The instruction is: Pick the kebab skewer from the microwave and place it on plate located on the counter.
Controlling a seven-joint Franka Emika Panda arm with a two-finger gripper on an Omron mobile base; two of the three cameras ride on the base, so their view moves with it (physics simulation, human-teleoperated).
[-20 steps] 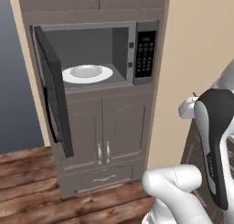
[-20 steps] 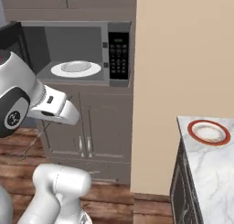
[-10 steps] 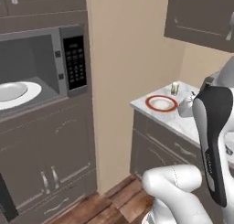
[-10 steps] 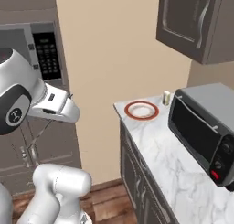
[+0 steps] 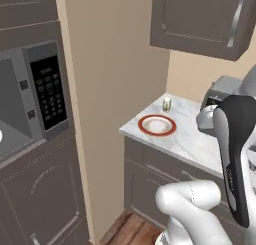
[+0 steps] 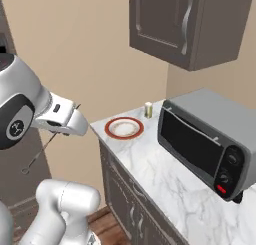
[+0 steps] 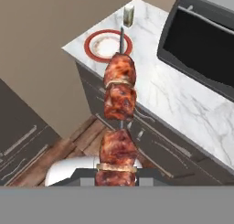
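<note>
Reddish-brown kebab skewer [image 7: 119, 122] clamped between the fingers [image 7: 87, 175], jutting forward; plate [image 7: 93, 39] beyond

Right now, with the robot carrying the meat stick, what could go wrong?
The thin dark skewer with reddish-brown meat chunks is pinched only near its lowest chunk, so it might wobble or slip. The red-rimmed round plate sits near the marble counter's corner; a sloppy drop could miss. The small pale shaker beside it could get knocked.

Flat, even rendered light, moderately bright, no clear source; soft shading under the wall cabinet [image 6: 192, 26] at upper right; no glare or motion blur; edges undistorted; textures coarse, slightly soft throughout
</note>
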